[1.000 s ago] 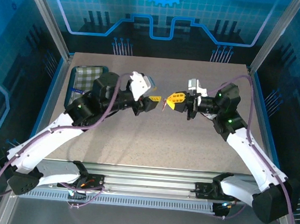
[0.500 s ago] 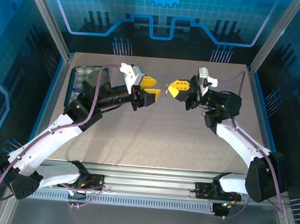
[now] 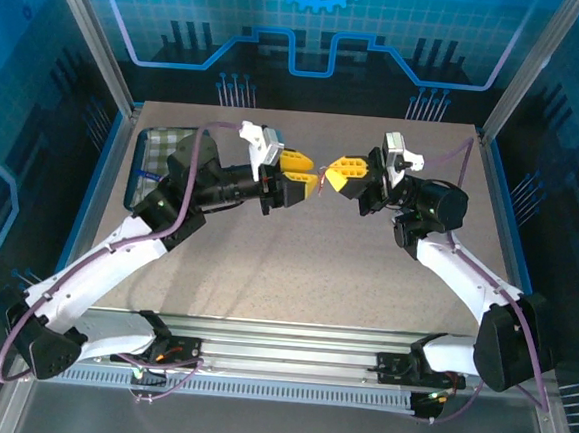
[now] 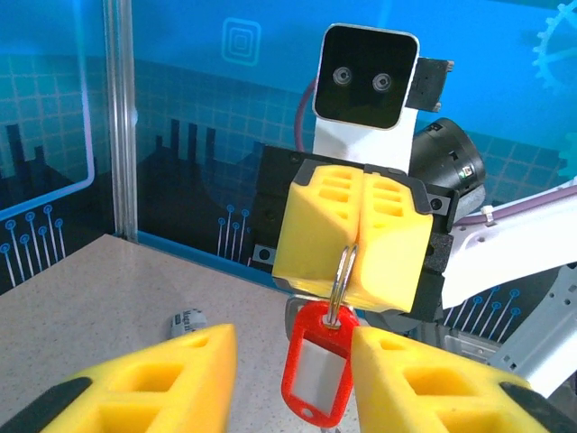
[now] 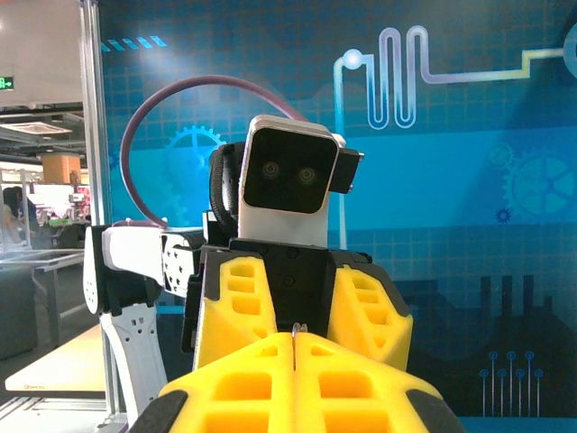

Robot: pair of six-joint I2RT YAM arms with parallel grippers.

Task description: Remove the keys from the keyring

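Speckled grey table (image 3: 296, 267) runs from the arm bases at the near edge toward a blue printed back wall (image 3: 314, 38). Both arms reach in over its far half and meet in the air.

Nearest in the left wrist view, the left end effector (image 4: 290, 341) has its yellow fingers spread apart. One sits on either side of the keyring (image 4: 315, 374), whose red tag hangs between the tips without clearly touching either. Just above, the tag hangs from a thin metal loop (image 4: 341, 275). The right end effector (image 4: 356, 236) is pressed together on the top of that loop, so the keyring is held off the table. A small dark grey piece (image 4: 295, 314) shows behind the tag's upper left corner. It is probably the key, but too much of it is hidden to be sure. Farther back, a white pen-like barrel (image 4: 187, 320) lies on the table.

The left fingers sit level with the tag, not the key, so closing here would likely pinch the tag. A pull could then drag the loop out of the right end effector's narrow pinch and drop everything. The two sets of fingers are also very near each other. A small misjudged advance could knock them together and twist the loop loose.
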